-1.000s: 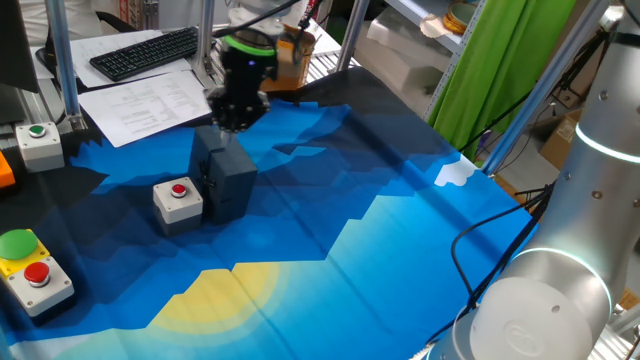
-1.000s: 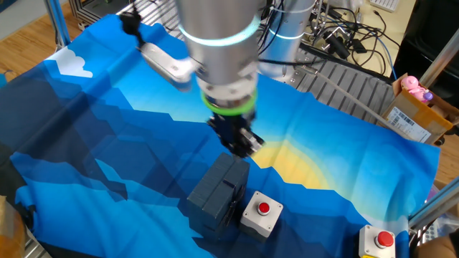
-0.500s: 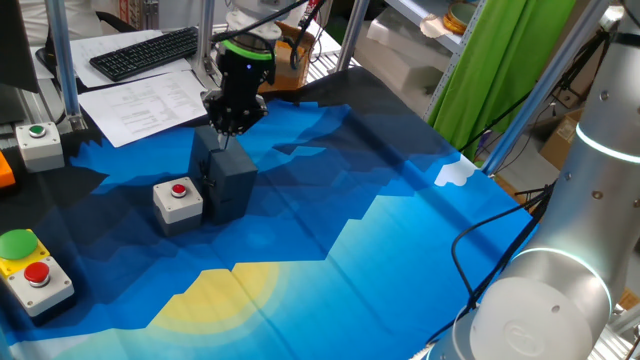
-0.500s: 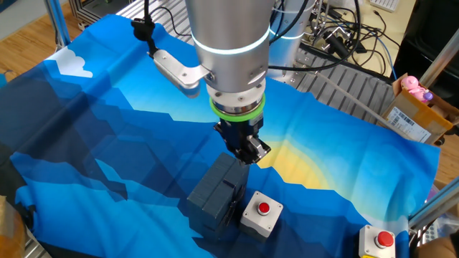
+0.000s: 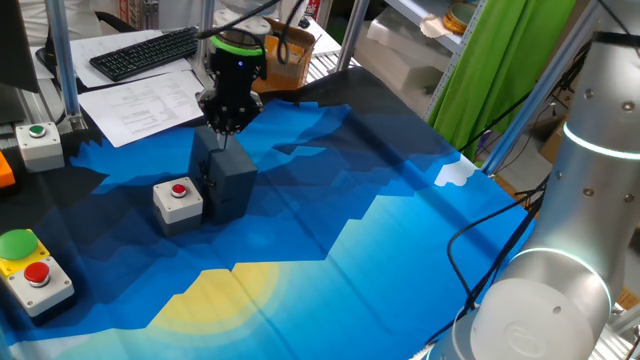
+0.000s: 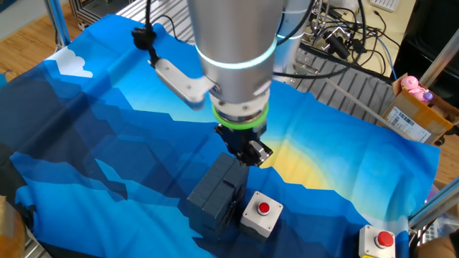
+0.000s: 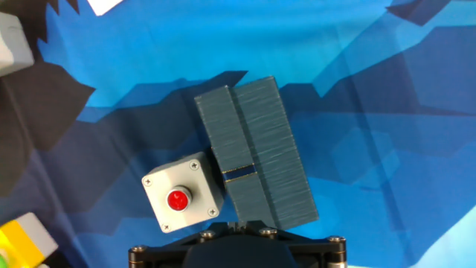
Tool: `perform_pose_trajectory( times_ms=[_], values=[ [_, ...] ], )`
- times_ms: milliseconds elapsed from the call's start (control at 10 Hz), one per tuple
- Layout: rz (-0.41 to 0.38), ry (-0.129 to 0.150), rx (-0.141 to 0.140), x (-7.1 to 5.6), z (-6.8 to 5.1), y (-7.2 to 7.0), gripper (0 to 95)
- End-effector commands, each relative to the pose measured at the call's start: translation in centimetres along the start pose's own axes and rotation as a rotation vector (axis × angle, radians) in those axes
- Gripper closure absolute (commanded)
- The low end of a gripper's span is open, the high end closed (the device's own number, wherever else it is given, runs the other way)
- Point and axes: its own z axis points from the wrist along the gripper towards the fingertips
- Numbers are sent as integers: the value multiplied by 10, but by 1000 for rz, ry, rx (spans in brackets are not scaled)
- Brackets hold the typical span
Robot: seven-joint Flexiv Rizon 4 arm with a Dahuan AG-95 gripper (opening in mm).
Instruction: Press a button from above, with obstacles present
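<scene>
Black and matte, the two-finger pincer (image 5: 224, 128) hangs in the air above the far end of the dark grey rectangular block (image 5: 226, 174). Its fingers are together.

Over the last second it has hardly moved, staying near the small red push-button (image 5: 179, 189) in its light grey cube housing (image 6: 259, 215). That housing sits touching the block's side, below the pincer and off to one flank. In the hand view the red cap (image 7: 177, 199) lies low and left of centre, so the pincer is not yet over it.

To my eye the approach is unfinished: the pincer is over the block but has not yet descended. Further off stand a grey box with a green button (image 5: 39, 142) and a yellow box with green and red buttons (image 5: 31, 266).
</scene>
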Motion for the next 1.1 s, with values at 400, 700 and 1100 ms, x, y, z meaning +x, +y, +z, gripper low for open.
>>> perform_pose_trajectory(
  times_ms=[400, 700, 1100],
  values=[
    [-188, -56, -58, 0, 0, -1, 950],
    [-159, -31, -112, 1, 1, 10, 950],
    [-136, -19, -93, -2, 22, 53, 950]
  ],
)
